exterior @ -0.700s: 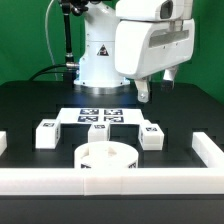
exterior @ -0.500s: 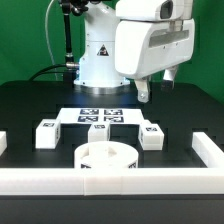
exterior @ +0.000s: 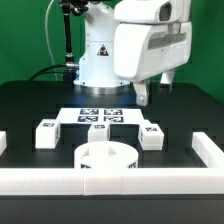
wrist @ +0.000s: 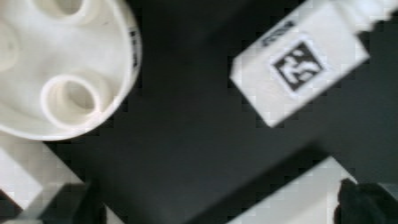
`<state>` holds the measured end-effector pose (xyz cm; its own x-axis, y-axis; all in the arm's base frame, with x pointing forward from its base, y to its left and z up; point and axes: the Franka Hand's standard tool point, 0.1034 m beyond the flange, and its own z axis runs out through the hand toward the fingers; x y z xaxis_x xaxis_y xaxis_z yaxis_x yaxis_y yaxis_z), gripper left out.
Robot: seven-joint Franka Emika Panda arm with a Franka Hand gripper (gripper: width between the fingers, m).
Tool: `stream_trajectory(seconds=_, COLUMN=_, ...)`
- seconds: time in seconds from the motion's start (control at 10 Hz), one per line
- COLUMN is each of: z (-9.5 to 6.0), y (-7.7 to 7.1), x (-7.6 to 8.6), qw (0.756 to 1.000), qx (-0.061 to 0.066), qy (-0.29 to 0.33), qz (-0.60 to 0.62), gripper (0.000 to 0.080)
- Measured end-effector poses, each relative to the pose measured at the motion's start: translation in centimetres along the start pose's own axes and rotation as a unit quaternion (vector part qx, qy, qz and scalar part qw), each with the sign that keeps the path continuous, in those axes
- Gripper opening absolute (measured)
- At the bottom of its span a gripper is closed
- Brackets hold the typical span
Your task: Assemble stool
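- The hand (exterior: 144,96) hangs above the black bench (exterior: 30,100), its fingers spread wide apart and holding nothing.
- The stool is in loose parts. The round seat (exterior: 105,158) lies sockets-up just behind the front rail (exterior: 110,183), and three legs (exterior: 98,132) lie in a row behind it.
- The wrist view shows the seat (wrist: 63,60) and one tagged leg (wrist: 294,65) lying apart.
- All parts look like stiff, light, smooth plastic that will likely slide if nudged.
- A leg's flat opposite sides suit a pinch across its narrow width, near mid-length.
- The seat looks too wide to span, so its rim is the likelier hold.
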<state>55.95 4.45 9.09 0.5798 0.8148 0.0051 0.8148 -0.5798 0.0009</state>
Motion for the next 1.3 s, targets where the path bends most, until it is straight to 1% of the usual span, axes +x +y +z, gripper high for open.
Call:
stream_trajectory(seconds=0.1, z=1.2, y=0.4, x=-0.7, qw=1.0, qx=-0.002, qy=0.004, qz=-0.009, gripper=0.0649)
stream_trajectory(seconds=0.2, z=2.3, y=1.1, x=-1.0, qw=1.0, qx=-0.009, qy=0.012, qz=-0.016, gripper=0.0649)
stream_trajectory(seconds=0.3, z=3.2, y=1.4, x=-1.3, qw=1.0, qx=-0.011, qy=0.015, qz=-0.019, gripper=0.0649)
stream_trajectory(seconds=0.4, z=4.1, y=2.0, x=-1.6, qw=0.999, qx=-0.011, qy=0.017, qz=-0.028, gripper=0.0649)
stream_trajectory(seconds=0.6, z=5.3, y=3.3, x=-2.0, qw=0.999, qx=-0.009, qy=0.017, qz=-0.035, gripper=0.0649)
stream_trajectory(seconds=0.7, z=5.6, y=3.8, x=-2.2, qw=0.999, qx=-0.009, qy=0.017, qz=-0.034, gripper=0.0649)
stream_trajectory(seconds=0.8, z=6.0, y=3.9, x=-2.4, qw=0.999, qx=-0.007, qy=0.016, qz=-0.033, gripper=0.0649)
stream_trajectory(seconds=0.9, z=6.2, y=3.8, x=-2.3, qw=0.999, qx=-0.007, qy=0.017, qz=-0.033, gripper=0.0649)
stream_trajectory(seconds=1.3, z=6.1, y=4.0, x=-2.3, qw=0.999, qx=-0.009, qy=0.018, qz=-0.027, gripper=0.0649)
